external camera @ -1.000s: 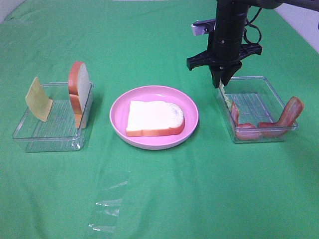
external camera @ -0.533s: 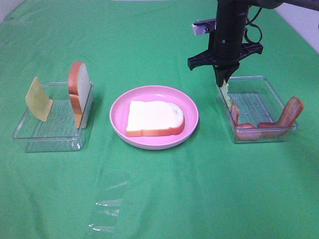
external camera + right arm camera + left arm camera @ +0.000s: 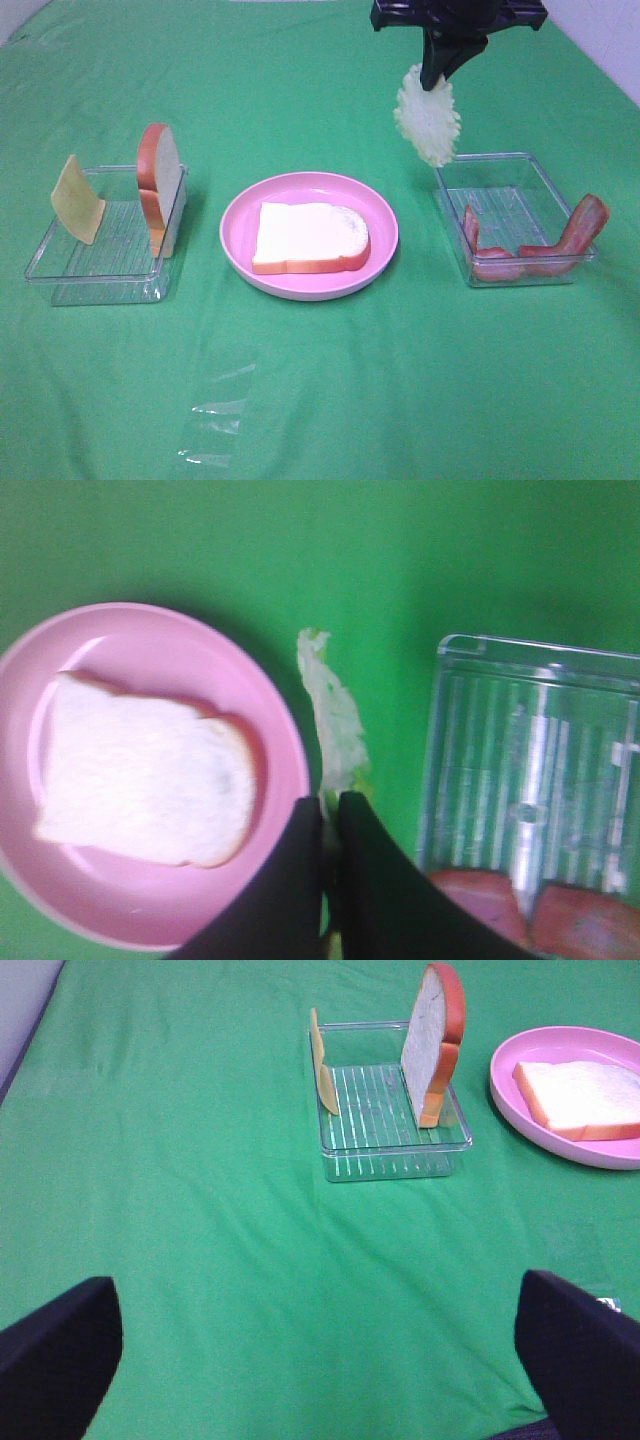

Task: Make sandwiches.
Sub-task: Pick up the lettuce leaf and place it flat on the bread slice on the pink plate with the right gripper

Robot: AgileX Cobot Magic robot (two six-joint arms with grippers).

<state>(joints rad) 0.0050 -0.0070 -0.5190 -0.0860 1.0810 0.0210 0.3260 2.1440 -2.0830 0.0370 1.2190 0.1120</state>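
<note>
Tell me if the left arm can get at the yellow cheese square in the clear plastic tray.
Probably yes. The left gripper has its jaws wide open, only bare green cloth lies before the clear plastic tray, and the yellow cheese square stands apart from the upright bread slice.

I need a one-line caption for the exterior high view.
Right gripper holds lettuce aloft beside the bacon tray; bread slice lies on the pink plate.

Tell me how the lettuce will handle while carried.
Probably light: the lettuce hangs from the right gripper by one edge. It holds its ruffled shape without drooping, so likely fairly stiff. Pinched only at its top, it may swing.
</note>
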